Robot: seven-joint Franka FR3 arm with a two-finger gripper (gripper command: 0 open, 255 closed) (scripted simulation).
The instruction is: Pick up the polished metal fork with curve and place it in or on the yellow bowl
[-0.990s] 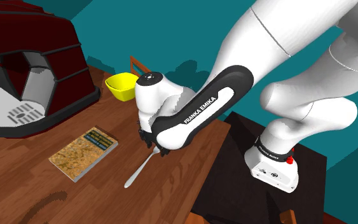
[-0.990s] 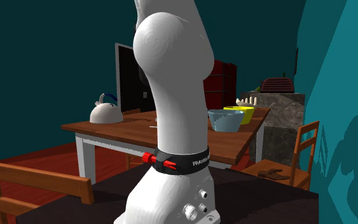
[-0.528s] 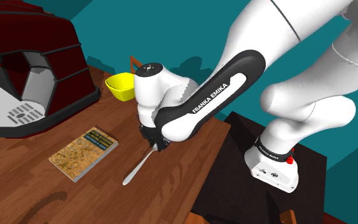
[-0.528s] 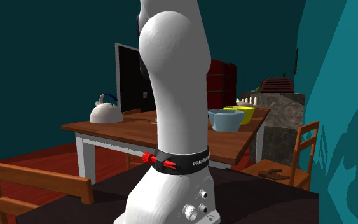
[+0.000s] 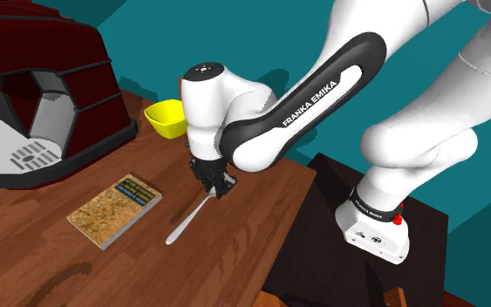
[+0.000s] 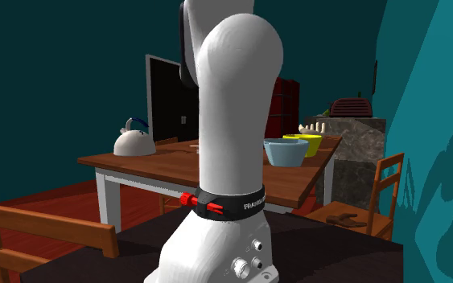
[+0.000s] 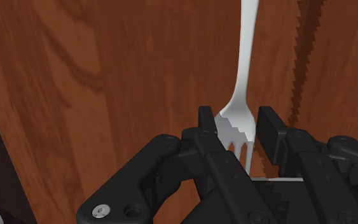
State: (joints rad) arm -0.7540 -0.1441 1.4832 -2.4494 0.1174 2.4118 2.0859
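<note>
A shiny grey metal fork point(image 5: 187, 220) slants over the wooden table point(image 5: 235, 262), handle pointing toward the table's front edge. My black gripper point(image 5: 213, 185) is shut on its tine end. In the wrist view the fork's head point(image 7: 238, 118) sits clasped in my gripper point(image 7: 238, 130), between the two fingers point(image 7: 206, 124), and its shadow lies apart from it on the wood. The yellow bowl point(image 5: 168, 118) stands at the table's far edge, beyond the gripper. In the second exterior view the yellow bowl point(image 6: 308, 143) shows behind a grey-blue bowl point(image 6: 286, 151).
A big dark red coffee machine point(image 5: 38, 96) fills the shoulder view's left. A book point(image 5: 115, 209) lies on the table left of the fork. A white teapot point(image 6: 133, 142) sits on the table's far corner. Wooden chairs point(image 6: 381, 189) stand around, and the dark stand point(image 5: 365, 262) is at the right.
The fingers have closed on the fork's tine end. The hand has shifted a little up and toward the shoulder view's left, taking the fork with it.
</note>
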